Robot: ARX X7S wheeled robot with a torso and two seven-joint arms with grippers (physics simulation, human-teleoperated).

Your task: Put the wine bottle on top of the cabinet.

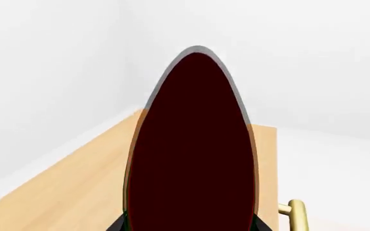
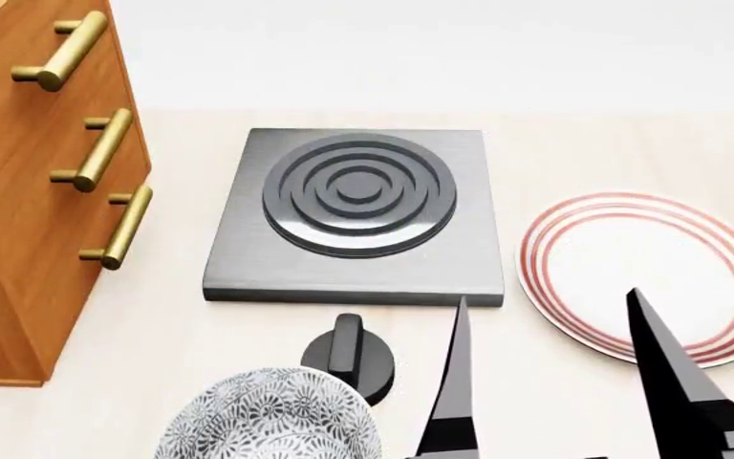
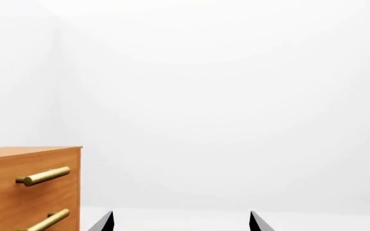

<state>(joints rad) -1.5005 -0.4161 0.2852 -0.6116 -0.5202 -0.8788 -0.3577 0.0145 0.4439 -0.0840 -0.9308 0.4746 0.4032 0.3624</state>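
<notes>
Left gripper out of sight but for its fingertips in its wrist view; cannot tell its grip, though the wine bottle (image 1: 191,149) fills its wrist camera, seemingly carried. Long axis runs out over the cabinet (image 1: 63,187) top, above it. Right gripper (image 2: 558,382) spread wide, empty, well away from cabinet.

A reddish-brown wood grain is shown on the cabinet (image 2: 16,182), and brass-gold on its bar handles (image 2: 118,227). The hob plate (image 2: 356,215) is rendered in dark grey with concentric rings, and its knob (image 2: 348,356) in black. The plate (image 2: 641,273) is coloured white and ringed with thin red bands. A grey-and-white floral pattern is carried by the bowl (image 2: 269,418). The wine bottle (image 1: 191,154) is seen as very dark maroon-black. The right gripper's fingers (image 2: 454,382) are black.
</notes>
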